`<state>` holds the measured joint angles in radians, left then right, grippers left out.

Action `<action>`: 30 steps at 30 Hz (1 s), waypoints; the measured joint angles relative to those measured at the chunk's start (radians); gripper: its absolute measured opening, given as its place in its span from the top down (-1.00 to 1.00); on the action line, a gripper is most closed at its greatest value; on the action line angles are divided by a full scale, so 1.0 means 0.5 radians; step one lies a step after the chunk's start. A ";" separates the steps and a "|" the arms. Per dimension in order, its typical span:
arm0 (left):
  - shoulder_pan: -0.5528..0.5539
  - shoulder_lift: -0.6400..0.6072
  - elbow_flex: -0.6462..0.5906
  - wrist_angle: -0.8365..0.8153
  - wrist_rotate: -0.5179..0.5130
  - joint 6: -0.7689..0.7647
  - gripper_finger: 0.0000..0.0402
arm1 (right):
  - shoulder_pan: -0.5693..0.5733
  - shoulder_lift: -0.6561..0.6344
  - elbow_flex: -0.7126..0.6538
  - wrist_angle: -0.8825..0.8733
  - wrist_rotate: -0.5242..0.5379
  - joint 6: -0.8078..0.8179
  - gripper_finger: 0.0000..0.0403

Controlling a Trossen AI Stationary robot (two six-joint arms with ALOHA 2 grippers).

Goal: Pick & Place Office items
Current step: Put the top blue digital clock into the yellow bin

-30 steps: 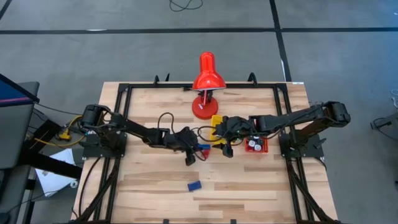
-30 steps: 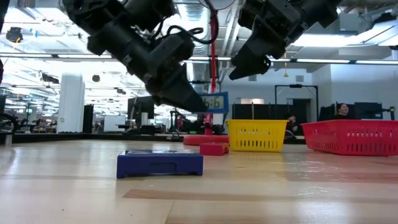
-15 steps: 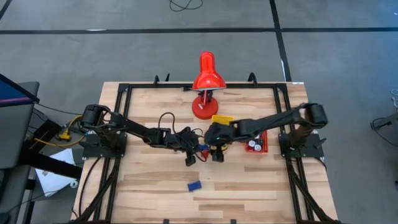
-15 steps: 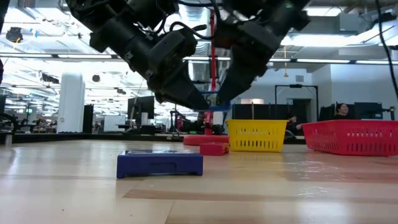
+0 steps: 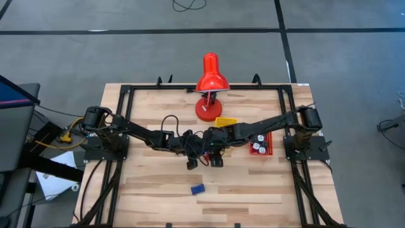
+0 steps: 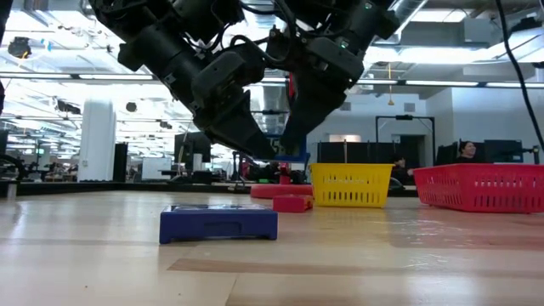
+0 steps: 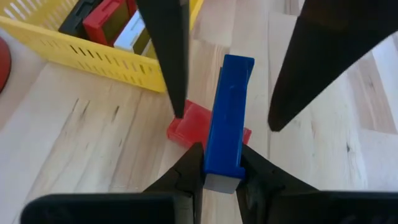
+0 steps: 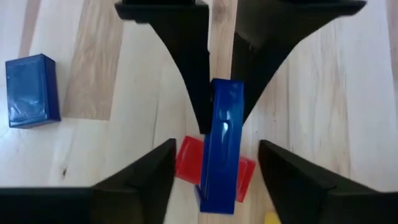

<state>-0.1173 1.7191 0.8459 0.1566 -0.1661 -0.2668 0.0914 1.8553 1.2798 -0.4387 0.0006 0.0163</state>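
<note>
Dark tapered fingers on flat blue block

Mid-frame in high view: left gripper and right gripper side by side. Flat block between left gripper's fingers, above another block on table. Lone block lower centre. Lamp upper centre; trays centre-right.

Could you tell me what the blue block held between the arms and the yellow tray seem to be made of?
Blue block: probably glossy plastic or a film-wrapped box, judging by the light streak on its face. Yellow tray: moulded plastic, matte, with slotted lattice walls.
</note>
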 joint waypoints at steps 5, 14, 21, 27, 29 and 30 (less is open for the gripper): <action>0.000 0.000 0.000 0.024 0.000 0.001 0.72 | -0.002 -0.002 0.000 0.016 -0.001 0.001 0.37; 0.000 0.001 -0.001 0.062 0.004 0.005 0.62 | -0.004 -0.007 0.006 -0.046 0.003 0.004 0.79; 0.000 0.001 -0.001 0.027 0.001 0.097 0.47 | -0.004 -0.044 0.000 -0.189 0.000 0.009 0.78; 0.002 -0.123 -0.122 0.093 -0.027 0.161 0.21 | -0.015 -0.258 -0.059 -0.328 0.064 0.037 0.78; 0.002 -0.202 -0.212 0.220 -0.045 0.160 0.14 | -0.017 -0.369 -0.151 -0.315 0.209 0.107 0.78; 0.002 -0.229 -0.256 0.291 -0.061 0.159 0.11 | -0.020 -0.420 -0.204 -0.331 0.295 0.143 0.78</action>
<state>-0.1162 1.6047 0.7180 0.3022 -0.1967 -0.1871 0.0815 1.6455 1.1779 -0.6041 0.1481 0.0880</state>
